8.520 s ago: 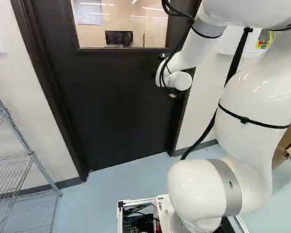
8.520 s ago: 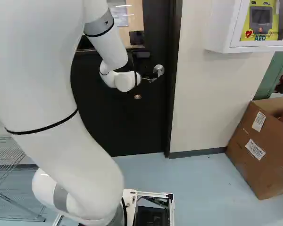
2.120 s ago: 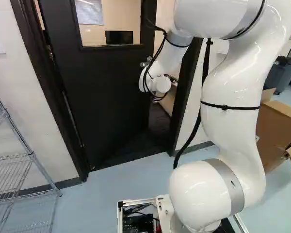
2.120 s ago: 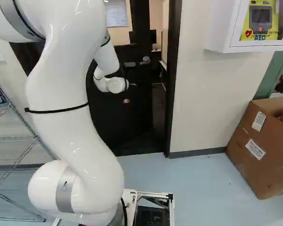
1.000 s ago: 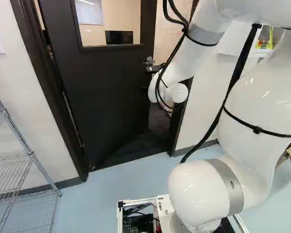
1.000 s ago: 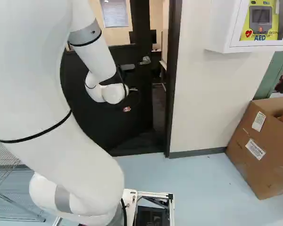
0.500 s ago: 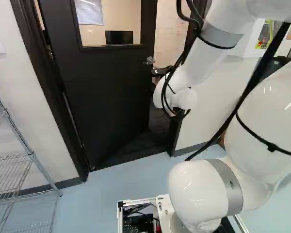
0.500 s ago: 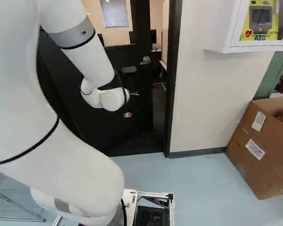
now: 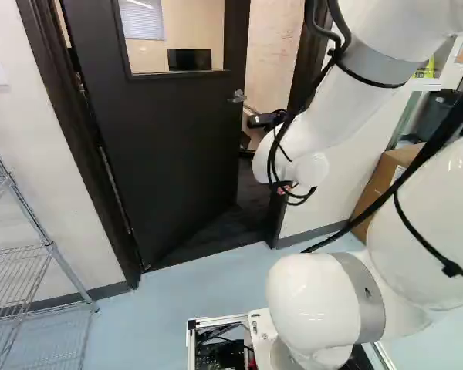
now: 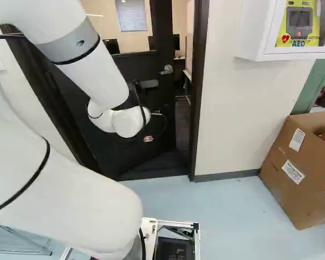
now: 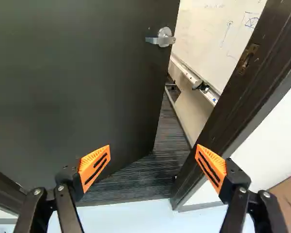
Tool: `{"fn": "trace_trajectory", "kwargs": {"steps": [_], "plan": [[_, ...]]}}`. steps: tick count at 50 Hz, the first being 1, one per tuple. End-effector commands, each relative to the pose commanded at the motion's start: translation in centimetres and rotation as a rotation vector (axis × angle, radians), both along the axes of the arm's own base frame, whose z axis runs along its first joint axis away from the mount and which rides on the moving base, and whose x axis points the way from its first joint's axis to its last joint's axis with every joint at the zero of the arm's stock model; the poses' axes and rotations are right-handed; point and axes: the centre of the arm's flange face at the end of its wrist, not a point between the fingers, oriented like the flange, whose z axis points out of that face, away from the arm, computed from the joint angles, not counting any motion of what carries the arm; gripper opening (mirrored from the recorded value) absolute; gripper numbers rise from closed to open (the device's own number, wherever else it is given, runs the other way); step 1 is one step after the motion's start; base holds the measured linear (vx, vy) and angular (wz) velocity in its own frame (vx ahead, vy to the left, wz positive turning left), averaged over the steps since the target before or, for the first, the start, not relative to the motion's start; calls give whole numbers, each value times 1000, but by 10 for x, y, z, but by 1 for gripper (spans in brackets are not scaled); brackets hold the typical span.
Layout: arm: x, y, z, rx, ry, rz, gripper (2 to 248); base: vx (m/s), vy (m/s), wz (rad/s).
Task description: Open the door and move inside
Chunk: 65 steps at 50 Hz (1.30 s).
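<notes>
- My fingers (image 11: 94, 166): wide open, nothing held
- Lever handle (image 11: 155, 41): 12 o'clock, well ahead
- Ajar door (image 11: 82, 87) 11 o'clock, jamb (image 11: 235, 111) 1 o'clock; likely push door further

An office or lab: wire rack (image 9: 50, 247) lower left and monitor (image 9: 189, 59) upper left in the left base view, defibrillator cabinet (image 10: 252, 32) upper right in the right one, whiteboard (image 11: 208, 29) beyond the door (image 11: 77, 73).

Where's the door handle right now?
In the left base view, the door handle is near the free edge of the partly open door, just below and right of its window.
</notes>
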Motion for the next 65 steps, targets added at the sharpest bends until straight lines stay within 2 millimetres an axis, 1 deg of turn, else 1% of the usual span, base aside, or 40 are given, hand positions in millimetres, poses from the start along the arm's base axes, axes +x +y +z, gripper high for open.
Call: {"fn": "trace_trajectory", "kwargs": {"steps": [45,65], "plan": [[-1,-1,0,0,0,-2,247,12,2,-6],[-1,-1,0,0,0,-2,247,60,71,187]]}}
